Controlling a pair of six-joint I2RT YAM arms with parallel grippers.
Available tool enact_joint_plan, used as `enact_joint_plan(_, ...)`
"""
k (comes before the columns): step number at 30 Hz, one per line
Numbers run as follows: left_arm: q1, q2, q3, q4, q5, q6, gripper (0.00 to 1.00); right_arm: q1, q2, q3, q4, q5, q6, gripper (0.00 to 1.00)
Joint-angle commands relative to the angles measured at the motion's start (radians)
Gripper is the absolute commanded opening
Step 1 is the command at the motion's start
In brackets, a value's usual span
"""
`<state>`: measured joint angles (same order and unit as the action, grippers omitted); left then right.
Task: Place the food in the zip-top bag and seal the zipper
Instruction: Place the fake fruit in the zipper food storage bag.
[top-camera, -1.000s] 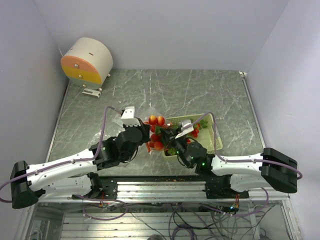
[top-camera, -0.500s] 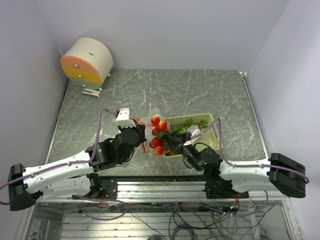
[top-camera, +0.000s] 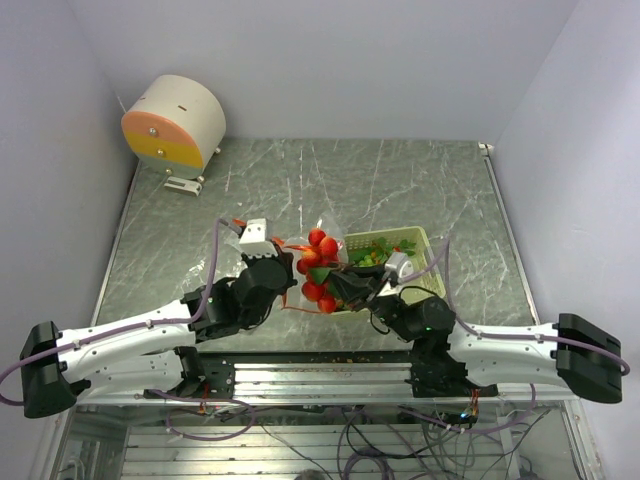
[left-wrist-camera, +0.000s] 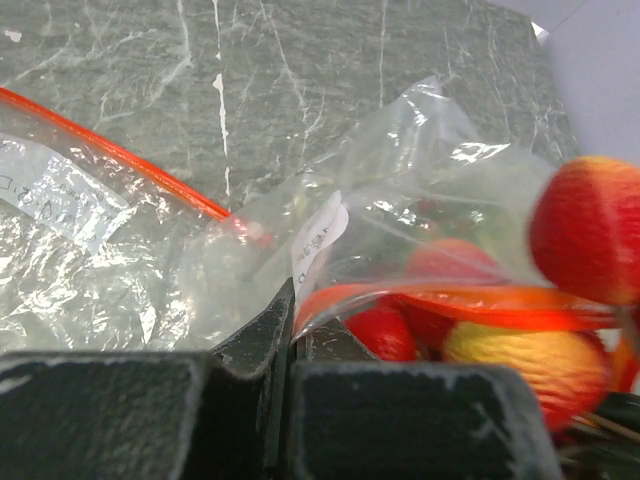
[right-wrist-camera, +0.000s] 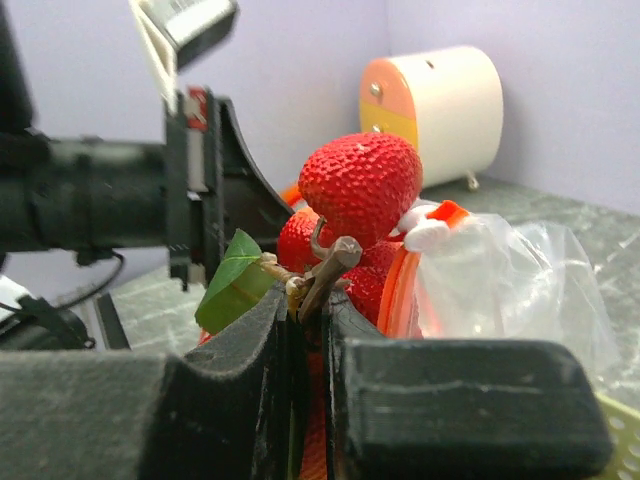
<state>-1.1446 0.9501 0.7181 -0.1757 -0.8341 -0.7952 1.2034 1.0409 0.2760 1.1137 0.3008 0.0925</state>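
My left gripper (left-wrist-camera: 292, 320) is shut on the mouth edge of the clear zip-top bag (left-wrist-camera: 400, 200), pinching its orange-red zipper (left-wrist-camera: 130, 160). Red and yellow-red food (left-wrist-camera: 590, 230) shows at and behind the plastic. My right gripper (right-wrist-camera: 312, 300) is shut on the brown stem of a strawberry bunch (right-wrist-camera: 360, 185) with a green leaf, right at the bag's (right-wrist-camera: 510, 280) mouth beside the orange strip (right-wrist-camera: 400, 290). From above, the strawberries (top-camera: 318, 265) hang between the left gripper (top-camera: 287, 275) and the right gripper (top-camera: 338, 287).
A pale green basket (top-camera: 425, 262) with green pieces (top-camera: 368, 258) inside stands right of the bag, under my right wrist. At the table's far left corner stands a cream and orange drum (top-camera: 175, 122). Walls close in on three sides.
The right wrist has swung rightwards and nearer, and the strawberry bunch has shifted slightly right with it. The left gripper keeps its pinch on the bag edge, nearly still.
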Motion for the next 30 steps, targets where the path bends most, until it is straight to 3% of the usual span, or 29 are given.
enact_joint_plan(1,0.001,-0.010,-0.018,0.034,-0.018,-0.017,0.07,-0.003,-0.081,-0.016,0.047,-0.073,-0.015,0.10)
enact_joint_plan(9,0.002,-0.002,-0.010,0.035,-0.002,-0.016,0.07,-0.004,-0.105,0.010,0.050,-0.139,-0.015,0.09)
enact_joint_plan(16,0.001,-0.046,-0.008,0.011,-0.015,-0.009,0.07,-0.004,-0.087,0.038,-0.069,-0.130,-0.033,0.09)
enact_joint_plan(22,0.001,-0.063,-0.005,0.007,-0.011,-0.003,0.07,-0.005,-0.009,0.119,-0.263,0.150,0.006,0.01)
enact_joint_plan(30,0.001,-0.013,0.007,0.039,0.025,-0.002,0.07,-0.005,0.196,0.220,-0.141,0.284,-0.013,0.01)
